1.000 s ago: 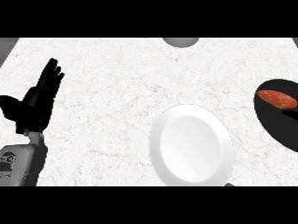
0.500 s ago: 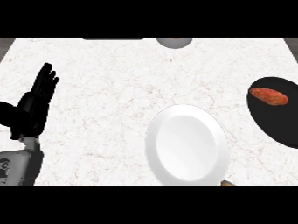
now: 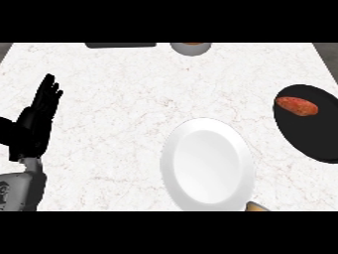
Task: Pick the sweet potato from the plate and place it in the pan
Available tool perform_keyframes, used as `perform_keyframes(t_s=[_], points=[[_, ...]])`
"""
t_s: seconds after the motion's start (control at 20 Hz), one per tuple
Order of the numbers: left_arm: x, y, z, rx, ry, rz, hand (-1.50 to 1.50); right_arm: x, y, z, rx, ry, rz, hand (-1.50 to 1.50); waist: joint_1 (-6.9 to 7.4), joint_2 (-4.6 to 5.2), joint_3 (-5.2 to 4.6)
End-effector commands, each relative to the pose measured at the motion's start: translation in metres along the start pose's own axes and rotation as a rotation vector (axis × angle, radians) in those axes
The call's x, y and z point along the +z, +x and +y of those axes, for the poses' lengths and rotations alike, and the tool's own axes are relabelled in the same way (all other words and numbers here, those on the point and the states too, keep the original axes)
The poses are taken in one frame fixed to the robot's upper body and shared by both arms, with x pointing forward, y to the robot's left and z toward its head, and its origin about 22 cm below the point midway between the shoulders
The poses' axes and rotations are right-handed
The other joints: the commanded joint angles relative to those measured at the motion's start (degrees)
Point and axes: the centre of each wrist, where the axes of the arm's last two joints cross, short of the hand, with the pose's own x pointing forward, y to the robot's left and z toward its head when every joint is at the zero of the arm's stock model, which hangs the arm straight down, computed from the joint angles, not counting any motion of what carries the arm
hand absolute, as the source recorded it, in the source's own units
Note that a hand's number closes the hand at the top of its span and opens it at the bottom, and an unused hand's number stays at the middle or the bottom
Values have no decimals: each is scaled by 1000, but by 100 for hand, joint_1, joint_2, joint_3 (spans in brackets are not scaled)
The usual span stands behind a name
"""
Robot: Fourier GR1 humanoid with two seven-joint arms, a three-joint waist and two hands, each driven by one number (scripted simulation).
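Sweet potato point(image 3: 297, 105) already lies in pan point(image 3: 317, 124), far right; plate point(image 3: 206, 166) bare. My left robot hand point(image 3: 27, 130) rests wide open, w/ nothing held. Risk: careless sweep nudging plate off surface point(image 3: 128, 99).

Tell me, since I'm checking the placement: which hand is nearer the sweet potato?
Left, by default. The left hand rests open at the counter's left side, far across from the sweet potato, which lies in the pan. The right hand is not in view.
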Motion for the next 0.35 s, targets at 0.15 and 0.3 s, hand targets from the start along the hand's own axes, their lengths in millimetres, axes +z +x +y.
perform_keyframes(t_s=[0.15,0.3], points=[[6,-5,9,15,3,8,0,45,-13,-12,-124,115,-95,-150,11,-7,-6],[6,-10,-6,-13,-7,-9,0,53,-14,-3,-70,126,-90,-150,28,15,-6]])
